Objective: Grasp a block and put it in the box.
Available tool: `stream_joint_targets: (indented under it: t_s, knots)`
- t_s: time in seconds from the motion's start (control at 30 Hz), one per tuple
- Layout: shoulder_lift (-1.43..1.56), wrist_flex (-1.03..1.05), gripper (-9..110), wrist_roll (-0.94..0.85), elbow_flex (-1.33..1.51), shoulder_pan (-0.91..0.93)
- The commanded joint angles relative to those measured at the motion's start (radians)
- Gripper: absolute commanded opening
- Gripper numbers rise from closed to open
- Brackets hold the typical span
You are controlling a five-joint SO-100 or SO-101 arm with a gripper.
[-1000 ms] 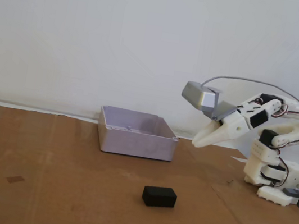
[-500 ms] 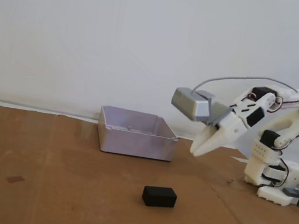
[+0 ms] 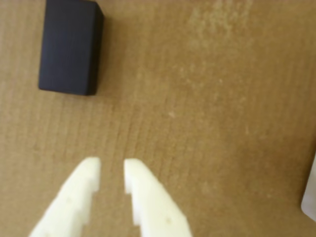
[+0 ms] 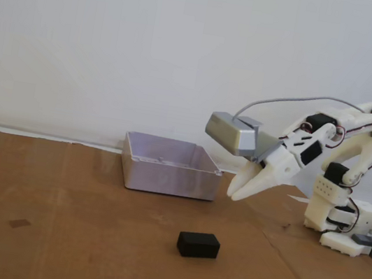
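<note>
The black block [image 4: 198, 244] lies on the brown cardboard, in front of the pale lavender-grey box [image 4: 169, 179]. My gripper [image 4: 235, 192] hangs in the air to the right of the box, above and right of the block, pointing down-left. In the wrist view the block [image 3: 70, 47] sits at the top left, well ahead and left of my gripper [image 3: 111, 169]. The two white fingers stand a narrow gap apart with nothing between them. A pale corner of the box [image 3: 311, 197] shows at the right edge.
A grey camera module [image 4: 231, 134] with a cable rides on the wrist. The arm's base [image 4: 342, 224] stands at the right edge of the cardboard [image 4: 72, 235]. A small tape mark [image 4: 18, 223] lies on the left.
The arm has reached forward and down to the left, bringing the gripper lower and closer to the box and block. Block and box have not moved.
</note>
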Motion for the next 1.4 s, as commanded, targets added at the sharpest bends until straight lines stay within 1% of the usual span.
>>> stream_joint_targets:
  t_s: [0.0, 0.37, 0.9, 1.37]
  knots:
    - [0.012, -0.055, 5, 0.000, -0.120, -0.011]
    - [-0.002, -0.051, 5, -0.003, -0.147, -0.012]
    - [-0.304, -0.018, 6, -0.002, -0.405, -0.114]
    - [-0.436, -0.018, 6, -0.002, -0.518, -0.124]
